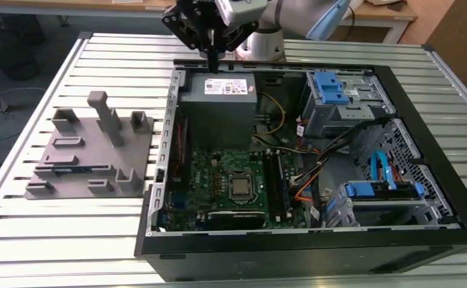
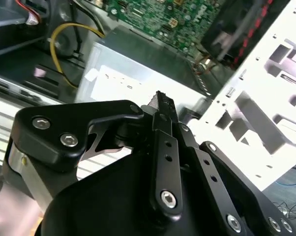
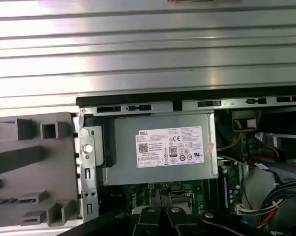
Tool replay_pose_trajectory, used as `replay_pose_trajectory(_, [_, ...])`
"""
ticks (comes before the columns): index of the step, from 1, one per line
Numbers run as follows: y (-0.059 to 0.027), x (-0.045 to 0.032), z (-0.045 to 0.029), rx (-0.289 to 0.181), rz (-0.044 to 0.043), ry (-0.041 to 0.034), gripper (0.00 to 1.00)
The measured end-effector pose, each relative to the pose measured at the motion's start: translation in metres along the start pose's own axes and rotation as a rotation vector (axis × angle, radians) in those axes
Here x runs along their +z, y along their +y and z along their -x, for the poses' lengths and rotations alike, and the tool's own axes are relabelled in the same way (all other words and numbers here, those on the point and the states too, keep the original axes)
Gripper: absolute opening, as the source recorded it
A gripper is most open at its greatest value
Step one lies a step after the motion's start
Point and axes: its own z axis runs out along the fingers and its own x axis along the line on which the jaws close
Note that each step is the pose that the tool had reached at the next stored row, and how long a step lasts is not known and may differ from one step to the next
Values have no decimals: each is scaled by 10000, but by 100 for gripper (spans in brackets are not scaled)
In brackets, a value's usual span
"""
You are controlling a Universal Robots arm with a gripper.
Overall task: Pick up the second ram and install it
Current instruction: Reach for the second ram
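Note:
The second ram (image 1: 63,169) looks like a thin dark-blue strip lying in a slot of the grey holder (image 1: 89,150) on the exterior view's left; the first wrist view shows it as a dark strip (image 3: 8,201) in that holder (image 3: 30,167). My gripper (image 1: 214,65) hangs over the back edge of the open computer case, just above the grey power supply (image 1: 217,105), far from the ram. Its fingers (image 2: 160,101) meet at the tips, shut, with nothing between them. The green motherboard (image 1: 225,180) with its long black slots (image 1: 278,180) lies in the case, nearer the exterior camera than the power supply.
The black case (image 1: 298,246) stands on a slatted metal table (image 1: 57,240). Blue-tabbed drive cages (image 1: 334,90) and loose orange, yellow and blue cables fill the case on the exterior view's right. Tall grey posts (image 1: 101,117) rise from the holder.

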Motion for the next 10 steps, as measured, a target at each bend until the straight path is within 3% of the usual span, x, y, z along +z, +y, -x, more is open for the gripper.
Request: replay_pose_trajectory(10, [-36, -13, -458, -1, 3, -35, 11])
